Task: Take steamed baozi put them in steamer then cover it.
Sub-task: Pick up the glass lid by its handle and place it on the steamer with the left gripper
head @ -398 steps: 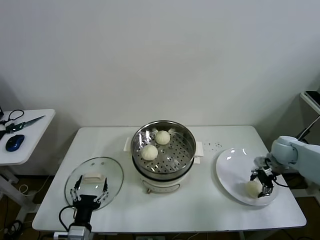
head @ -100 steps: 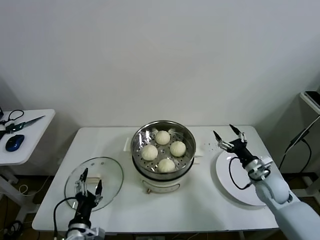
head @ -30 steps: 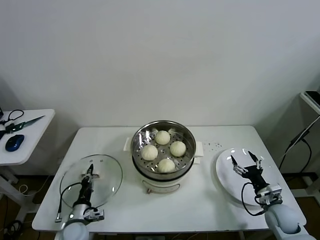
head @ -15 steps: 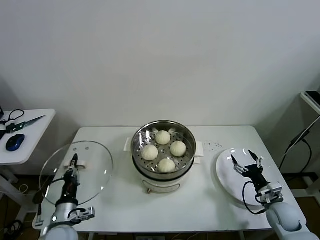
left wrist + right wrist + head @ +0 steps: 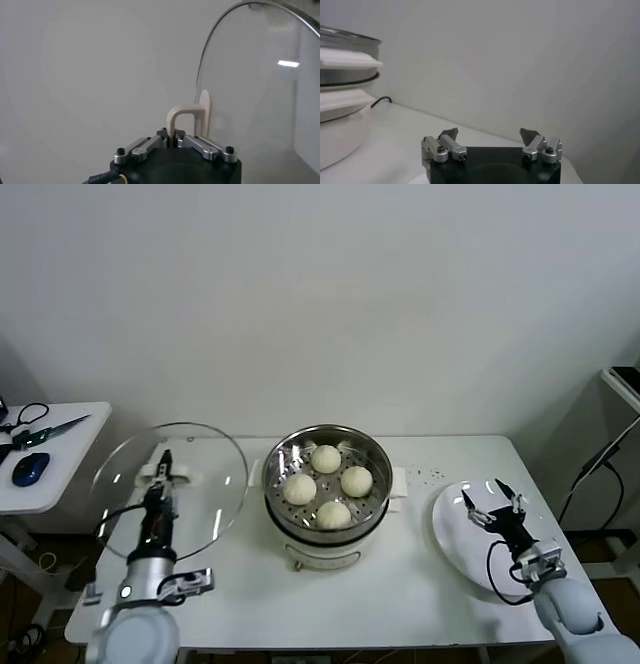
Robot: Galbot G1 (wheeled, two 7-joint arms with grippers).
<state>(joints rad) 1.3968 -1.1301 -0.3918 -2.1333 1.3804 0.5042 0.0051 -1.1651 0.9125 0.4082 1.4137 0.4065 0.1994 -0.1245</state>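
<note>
White table (image 5: 420, 584) work is nearly finished: four steamed baozi (image 5: 333, 514) sit in the steamer (image 5: 326, 476) (centre); left gripper (image 5: 161, 472), at nine o'clock, pinches the cover (image 5: 205, 474) aloft, placement remaining; right gripper (image 5: 492, 502) rests spread at four o'clock

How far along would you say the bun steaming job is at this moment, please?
Done: all four baozi sit in the steamer, and the white plate is bare. In hand: the left hand holds the glass cover by its handle, raised beside the steamer. Left: set it on top. The right hand hovers open over the plate.
</note>
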